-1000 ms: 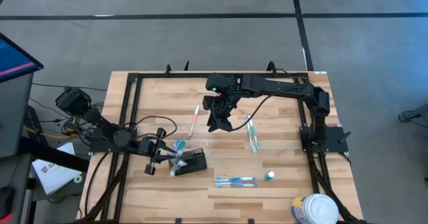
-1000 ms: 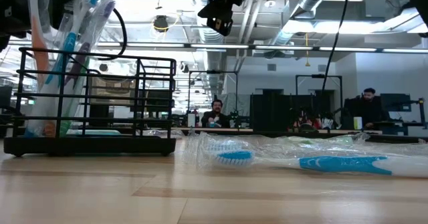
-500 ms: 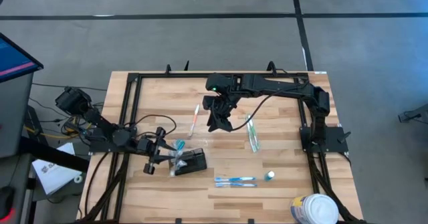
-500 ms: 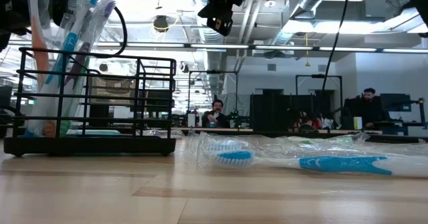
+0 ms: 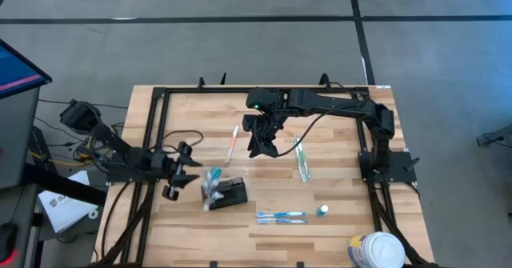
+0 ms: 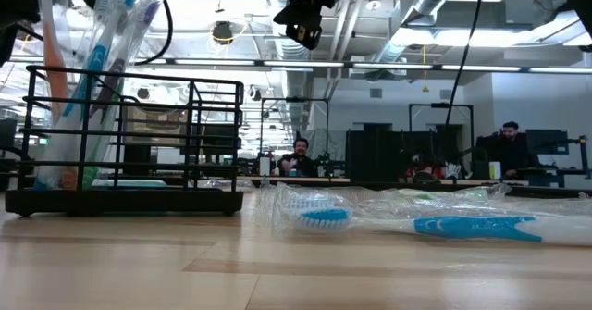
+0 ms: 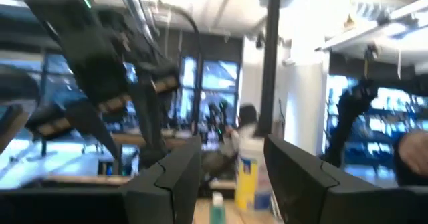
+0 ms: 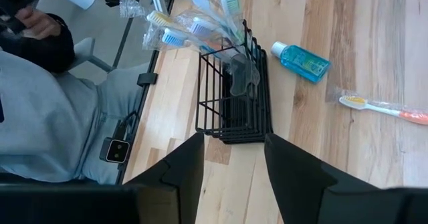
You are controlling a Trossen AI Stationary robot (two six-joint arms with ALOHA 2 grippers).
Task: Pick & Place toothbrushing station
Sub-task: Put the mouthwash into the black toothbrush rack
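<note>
High view: black wire toothbrushing station (image 5: 227, 194), boxy, with plastic-wrapped toothbrushes (image 5: 212, 180), sits near-left on wooden table (image 5: 336, 180). Left gripper (image 5: 186, 170) beside it, fingers parted, empty; right gripper (image 5: 262, 148) also apart.

My toothbrushing station (image 5: 230, 194) sits upright on the wooden table, toward the near-left part, just left of the pair of blue toothbrushes lying flat. It's a small black wire rack: thin vertical bars, horizontal rails, a solid dark base tray, split into compartments (image 6: 129, 143). From the right wrist view the cage (image 8: 234, 93) reads as rectangular and open-topped. Several plastic-wrapped toothbrushes stand in its left end compartment, leaning outward above the rim, heads up, with blue, white and orange showing. The other compartments look empty. Base lies flat on the wood, not tilted. Nothing is gripping it.
</note>
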